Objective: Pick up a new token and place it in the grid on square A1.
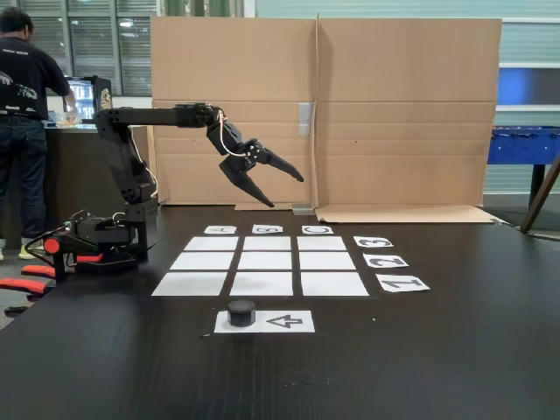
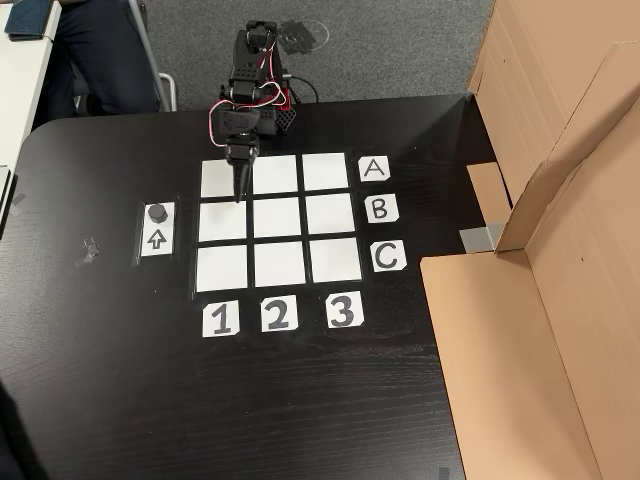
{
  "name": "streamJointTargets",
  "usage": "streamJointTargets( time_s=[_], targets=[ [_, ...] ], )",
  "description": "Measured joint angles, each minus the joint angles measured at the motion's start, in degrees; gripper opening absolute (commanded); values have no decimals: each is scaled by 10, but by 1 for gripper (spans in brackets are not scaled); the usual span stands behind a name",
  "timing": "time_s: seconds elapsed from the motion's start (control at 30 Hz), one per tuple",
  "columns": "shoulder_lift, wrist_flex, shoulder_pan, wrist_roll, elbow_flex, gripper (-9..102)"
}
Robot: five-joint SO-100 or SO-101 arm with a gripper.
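The token (image 1: pixel 241 311) (image 2: pixel 157 213), a small black puck, rests on the end of the arrow-printed sheet (image 1: pixel 280 322) (image 2: pixel 157 240), just outside the grid. The grid (image 1: pixel 262 261) (image 2: pixel 278 220) is nine white paper cells with letter and number cards along two sides. Square A1 (image 1: pixel 190 283) (image 2: pixel 214 180) is the corner cell nearest the token and lies bare. My gripper (image 1: pixel 287 192) (image 2: pixel 240 196) hangs open and empty, high above the table. Seen from above in the other view, it points over the right edge of square A1.
A tall cardboard wall (image 1: pixel 324 114) (image 2: pixel 540 300) stands behind the grid. The arm's base (image 1: pixel 131 219) (image 2: pixel 255 60) sits at the table edge, with a second small device with red parts (image 1: pixel 61 249) beside it. A person (image 1: pixel 22 87) stands at a counter behind the table.
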Motion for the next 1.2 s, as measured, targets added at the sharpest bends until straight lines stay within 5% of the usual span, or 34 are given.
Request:
streamJointTargets(
  time_s=[0.43, 1.2],
  targets=[
    [47, 33, 88, 0, -36, 33],
    [42, 234, 227, -32, -90, 33]
  ],
)
